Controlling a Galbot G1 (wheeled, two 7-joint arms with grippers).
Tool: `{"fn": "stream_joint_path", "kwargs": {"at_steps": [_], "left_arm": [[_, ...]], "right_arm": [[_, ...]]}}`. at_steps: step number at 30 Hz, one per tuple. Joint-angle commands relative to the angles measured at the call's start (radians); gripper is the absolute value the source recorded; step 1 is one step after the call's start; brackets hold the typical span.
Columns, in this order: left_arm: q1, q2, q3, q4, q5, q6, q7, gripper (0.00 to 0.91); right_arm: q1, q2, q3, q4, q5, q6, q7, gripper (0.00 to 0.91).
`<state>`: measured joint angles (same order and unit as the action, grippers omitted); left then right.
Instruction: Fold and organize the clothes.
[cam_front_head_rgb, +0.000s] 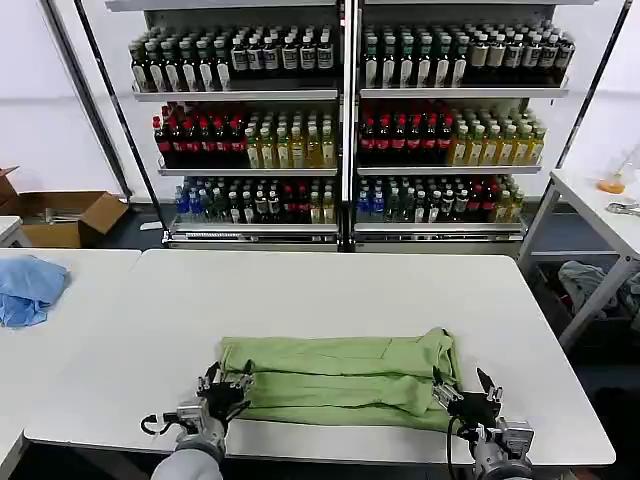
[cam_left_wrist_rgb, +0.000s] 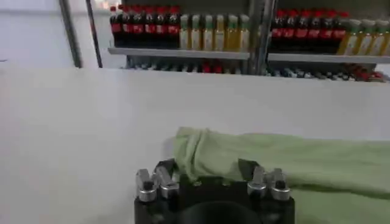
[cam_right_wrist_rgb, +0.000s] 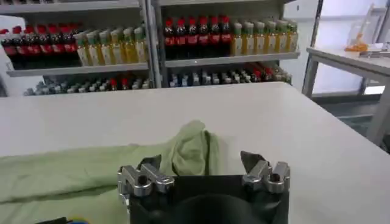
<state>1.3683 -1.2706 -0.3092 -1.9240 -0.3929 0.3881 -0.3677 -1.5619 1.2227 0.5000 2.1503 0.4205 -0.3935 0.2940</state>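
**Shirt folded into a long band, one more fold seems to remain**

The light green polo shirt (cam_front_head_rgb: 340, 378) lies on the white table (cam_front_head_rgb: 330, 290), close to the near edge, in front of the robot. It is already folded lengthwise into a long band that runs from left to right, with several layers lying one over the other. The collar and the chest print are not visible, so they are probably turned inside the folds. The right end looks a little thicker and more wrinkled than the left end.

The left gripper (cam_front_head_rgb: 222, 392) is at the left end of the band, low above the table, and its fingers are spread apart. In the left wrist view the left gripper (cam_left_wrist_rgb: 207, 176) has the cloth edge between the spread fingers, but I cannot tell if the fingers touch it. The right gripper (cam_front_head_rgb: 462, 392) is at the right end, also spread; in the right wrist view the bunched end of the shirt (cam_right_wrist_rgb: 192, 146) sits between its fingers, and nothing is pinched.

In my judgement the lengthwise folding is done. What is left is probably to fold the band across, end to end, into a compact packet, and then to put it in a tidy place. A light blue cloth (cam_front_head_rgb: 28, 285) lies well apart on the neighbouring table at the left
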Motion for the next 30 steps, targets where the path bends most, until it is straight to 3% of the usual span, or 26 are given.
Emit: {"fn": "stream_joint_path", "kwargs": {"at_steps": [1, 20, 25, 30], "left_arm": [[0.011, -0.034, -0.001, 0.031, 0.033, -0.014, -0.007, 0.020], [0.024, -0.004, -0.062, 0.050, -0.029, -0.075, 0.022, 0.020], [0.000, 0.066, -0.162, 0.032, -0.095, -0.072, 0.029, 0.020], [-0.030, 0.204, -0.299, 0.035, -0.214, -0.069, 0.031, 0.020]], "right_arm": [[-0.002, 0.000, 0.002, 0.000, 0.000, 0.003, 0.000, 0.907], [0.004, 0.001, 0.007, 0.000, 0.006, 0.009, 0.013, 0.907], [0.007, 0.000, 0.012, 0.000, 0.013, 0.010, 0.016, 0.907], [0.010, -0.008, 0.019, 0.002, 0.025, 0.011, 0.016, 0.907]]}}
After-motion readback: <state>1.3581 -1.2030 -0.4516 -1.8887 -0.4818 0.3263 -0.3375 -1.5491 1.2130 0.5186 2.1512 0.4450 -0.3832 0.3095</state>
